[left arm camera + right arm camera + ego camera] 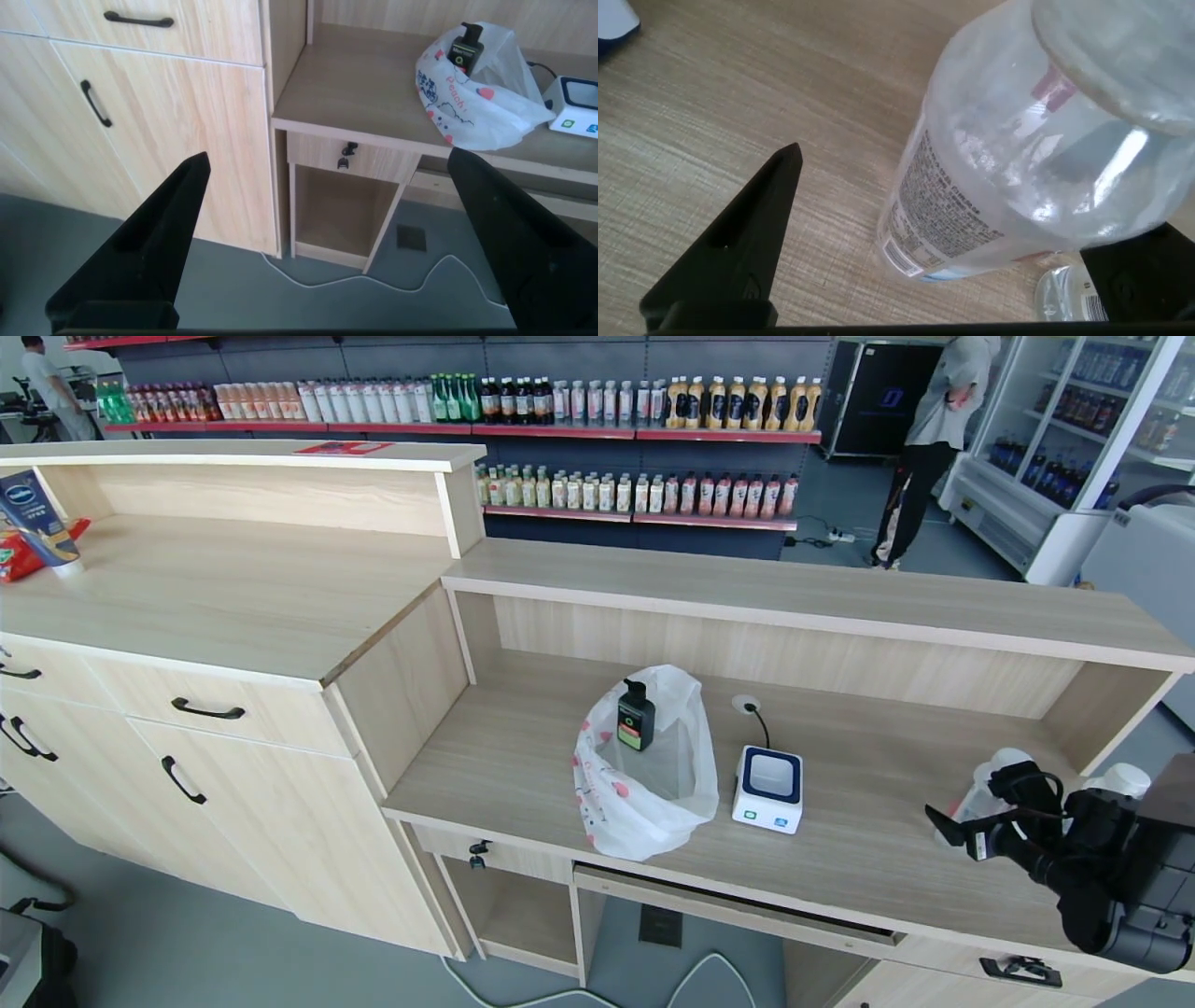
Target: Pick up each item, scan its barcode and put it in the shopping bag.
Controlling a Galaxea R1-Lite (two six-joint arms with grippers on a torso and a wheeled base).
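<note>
The right gripper [938, 210] is held open, its fingers set on either side of a clear bottle [999, 177] on the counter [868, 840]; whether they touch it cannot be told. A second clear bottle [1120, 780] is seen just beside the first. The left gripper [327, 243] is spread wide and held low before the cabinet [168, 140]. The shopping bag [644, 803] is placed just left of the scanner [768, 789], and a dark pump bottle [636, 716] is seen upright inside it.

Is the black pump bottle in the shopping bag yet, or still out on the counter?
In the bag. The pump bottle stands upright inside the shopping bag, whose open rim rises around it.
</note>
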